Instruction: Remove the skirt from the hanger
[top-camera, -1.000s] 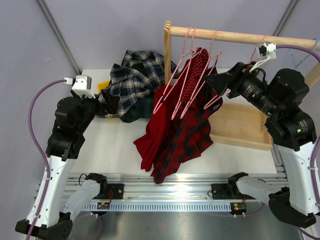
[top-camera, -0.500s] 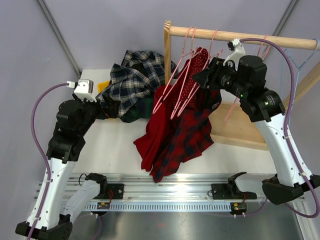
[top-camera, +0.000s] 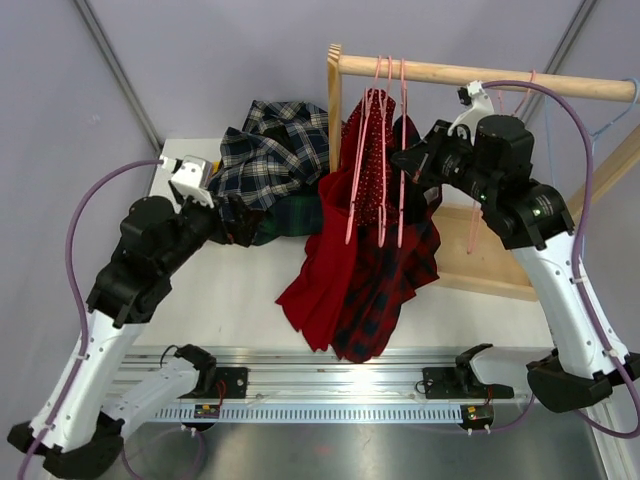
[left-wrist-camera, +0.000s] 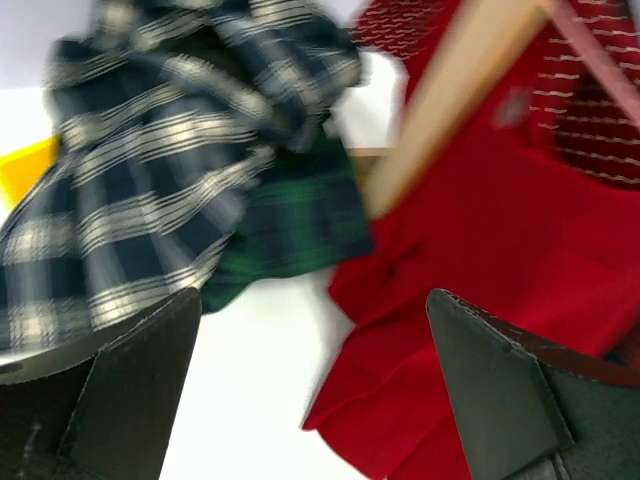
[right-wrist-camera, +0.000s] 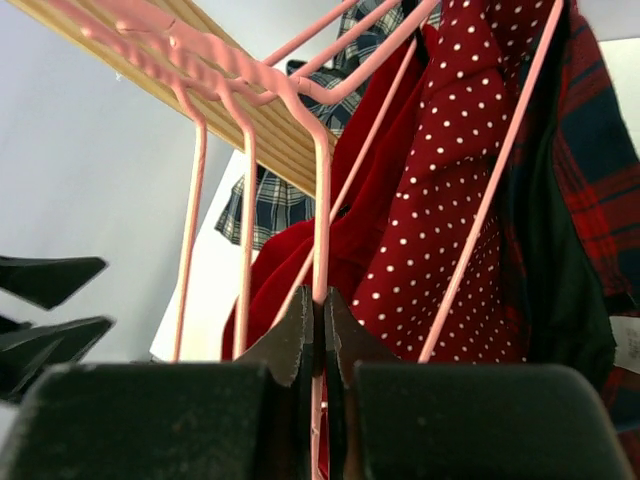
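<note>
Three skirts hang together from pink hangers on a wooden rail (top-camera: 480, 75): a plain red skirt (top-camera: 318, 270) (left-wrist-camera: 470, 260), a red polka-dot skirt (top-camera: 372, 160) (right-wrist-camera: 450, 200) and a dark red plaid skirt (top-camera: 392, 280). My right gripper (top-camera: 405, 160) (right-wrist-camera: 320, 300) is high beside the rail, shut on the vertical wire of one pink hanger (right-wrist-camera: 322, 220) (top-camera: 402, 120). My left gripper (top-camera: 235, 215) (left-wrist-camera: 312, 300) is open high over the table, with the red skirt's hem just ahead of its right finger. Nothing is between its fingers.
A pile of blue-and-white plaid clothes (top-camera: 265, 160) (left-wrist-camera: 150, 170) lies at the back left with a green plaid cloth (left-wrist-camera: 300, 225) and something yellow (left-wrist-camera: 25, 165). The rack's upright post (top-camera: 334, 100) (left-wrist-camera: 450, 90) and wooden base frame (top-camera: 490, 250) stand behind the skirts.
My right gripper has shut on the hanger wire. The hangers and skirts have swung from tilted to hanging straight down. My left arm has moved right, toward the skirts.
</note>
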